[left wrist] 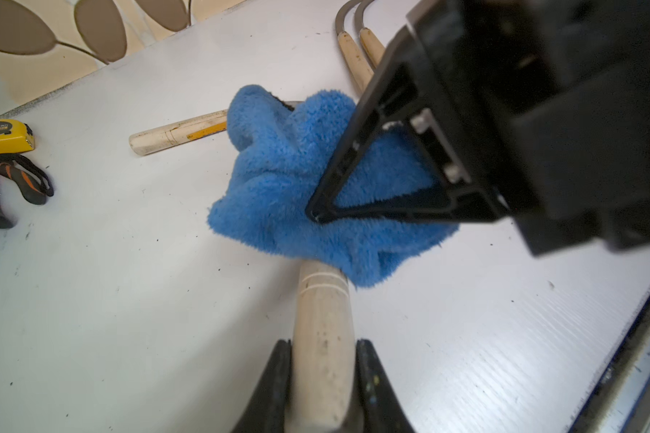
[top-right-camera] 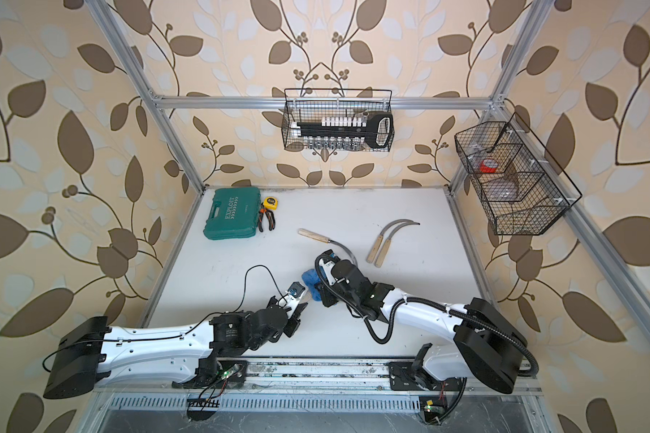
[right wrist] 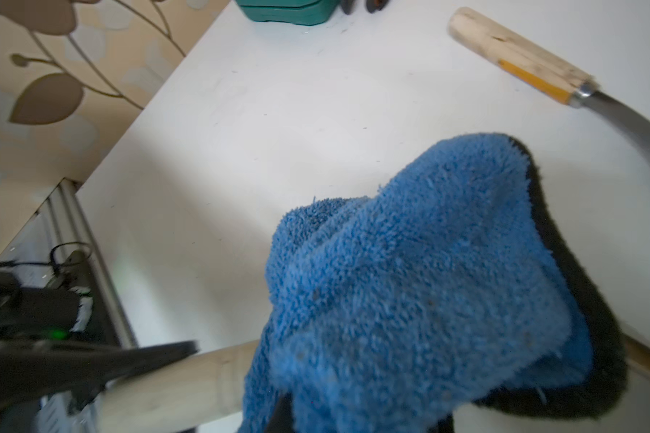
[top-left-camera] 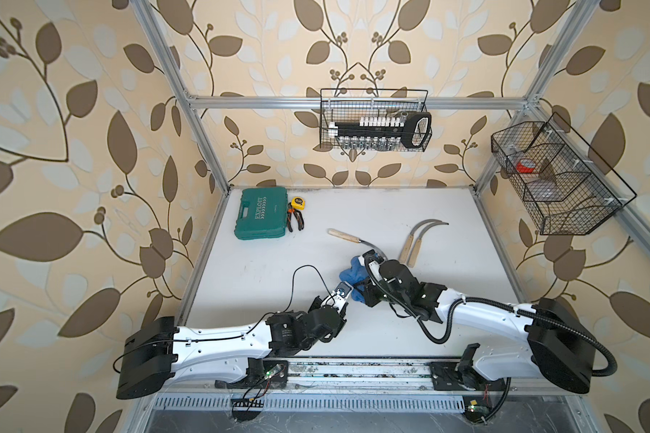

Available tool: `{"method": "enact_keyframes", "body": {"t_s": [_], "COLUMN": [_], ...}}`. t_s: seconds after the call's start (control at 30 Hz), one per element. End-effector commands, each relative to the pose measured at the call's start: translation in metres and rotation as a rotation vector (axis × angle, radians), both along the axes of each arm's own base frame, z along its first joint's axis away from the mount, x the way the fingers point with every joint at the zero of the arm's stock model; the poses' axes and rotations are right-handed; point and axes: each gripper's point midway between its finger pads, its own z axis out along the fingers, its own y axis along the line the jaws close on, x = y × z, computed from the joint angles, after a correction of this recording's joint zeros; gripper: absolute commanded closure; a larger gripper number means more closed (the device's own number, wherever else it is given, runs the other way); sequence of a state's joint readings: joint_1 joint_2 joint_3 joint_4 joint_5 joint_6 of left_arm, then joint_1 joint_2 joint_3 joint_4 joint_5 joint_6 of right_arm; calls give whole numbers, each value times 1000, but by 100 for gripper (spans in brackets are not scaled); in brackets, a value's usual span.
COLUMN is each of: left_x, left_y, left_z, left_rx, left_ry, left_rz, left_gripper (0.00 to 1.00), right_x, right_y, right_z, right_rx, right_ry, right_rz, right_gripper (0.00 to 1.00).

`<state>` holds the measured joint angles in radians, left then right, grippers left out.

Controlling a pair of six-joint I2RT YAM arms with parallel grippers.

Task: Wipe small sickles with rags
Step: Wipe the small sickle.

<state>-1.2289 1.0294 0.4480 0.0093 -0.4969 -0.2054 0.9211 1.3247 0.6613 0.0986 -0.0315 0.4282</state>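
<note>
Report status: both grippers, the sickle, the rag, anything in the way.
Left fingers shut on sickle handle. Right fingers shut on blue rag, bunched over that sickle; blade hidden. Another sickle lies close beyond the rag.

Surface (top-left-camera: 248, 270) left-centre open. Obstacles: case (top-left-camera: 261, 213) in far-left corner, lone sickle (top-left-camera: 342, 235) centre, sickle pair (top-left-camera: 407, 250) right.

Both arms stretch inward and low, left pincer (left wrist: 323, 350) and right pincer (left wrist: 316, 215) clamped tight, tips close together.
</note>
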Motion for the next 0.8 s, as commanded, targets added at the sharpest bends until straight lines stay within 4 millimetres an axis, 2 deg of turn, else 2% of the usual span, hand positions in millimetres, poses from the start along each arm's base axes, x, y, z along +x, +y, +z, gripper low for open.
{"method": "enact_keyframes", "body": {"t_s": [0.0, 0.07, 0.13, 0.23, 0.33, 0.43, 0.5, 0.6, 0.77], "left_x": [8, 8, 8, 8, 8, 8, 7, 7, 7], "left_y": [-19, -19, -20, -19, -18, -16, -16, -15, -14], "left_z": [35, 34, 34, 35, 35, 37, 38, 40, 40], "left_rx": [-121, -123, -126, -119, -118, -130, -130, -124, -131], "left_ry": [-40, -43, -42, -34, -38, -48, -45, -42, -53], "left_rz": [3, 3, 0, 4, 7, 4, 3, 5, 5], "left_gripper": [100, 100, 100, 100, 100, 100, 100, 100, 100], "right_x": [-41, -46, -38, -17, 14, 34, 37, 30, -7], "right_y": [31, 31, 24, 6, -27, -48, -48, -33, 7], "right_z": [26, 27, 20, -1, -24, -33, -31, -23, 9], "right_rx": [71, 87, 61, 39, -1, -26, -37, -21, 4], "right_ry": [-24, -29, -31, 34, 70, 79, 74, 65, -24], "right_rz": [179, 195, 154, 92, -45, -139, -139, -85, 49], "right_gripper": [100, 100, 100, 100, 100, 100, 100, 100, 100]}}
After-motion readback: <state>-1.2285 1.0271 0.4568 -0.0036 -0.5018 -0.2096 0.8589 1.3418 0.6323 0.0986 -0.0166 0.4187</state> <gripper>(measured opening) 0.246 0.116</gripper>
